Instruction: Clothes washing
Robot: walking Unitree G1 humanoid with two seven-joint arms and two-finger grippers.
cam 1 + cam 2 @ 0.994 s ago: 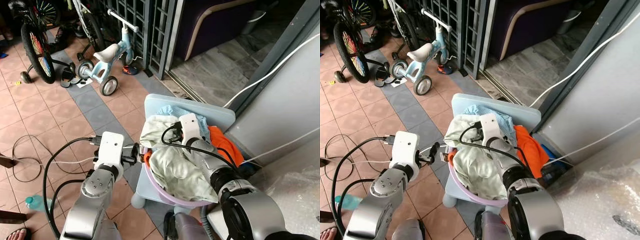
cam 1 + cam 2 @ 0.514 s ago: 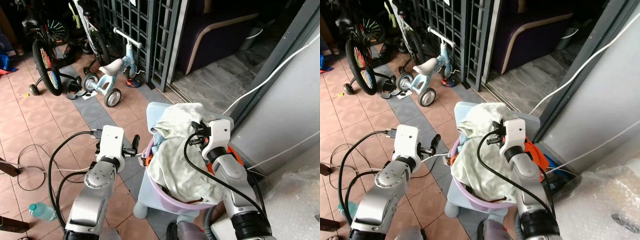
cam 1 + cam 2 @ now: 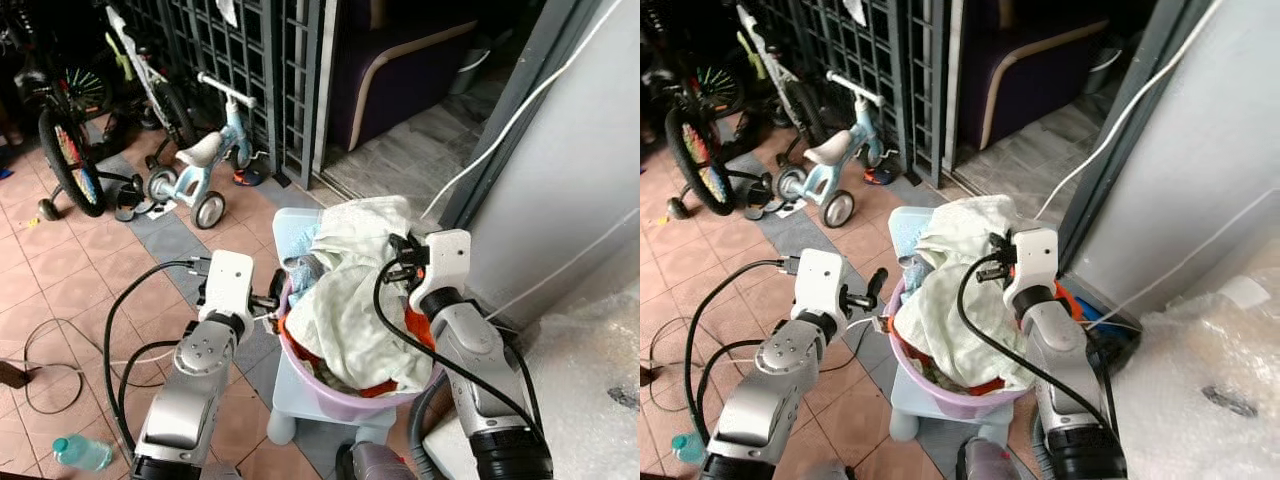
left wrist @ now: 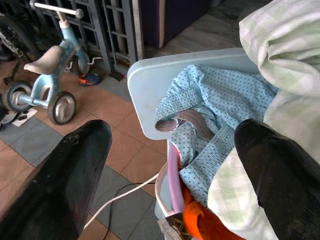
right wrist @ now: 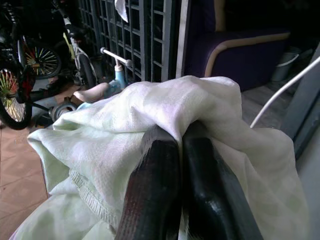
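Right gripper point(image 5: 182, 165) is pinching the pale green cloth point(image 3: 355, 290) shut between its fingers, lifting part of it out of the purple basin point(image 3: 335, 395) on the stool, while the left gripper point(image 4: 170, 165) is hovering spread beside the rim, apparently steadying.

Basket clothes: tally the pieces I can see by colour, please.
Pale green: 1, the cloth pinched in the right gripper
Blue dotted: 1, garment
Orange: 1, garment
Total: 3 showing in the basket; any more underneath is hidden.
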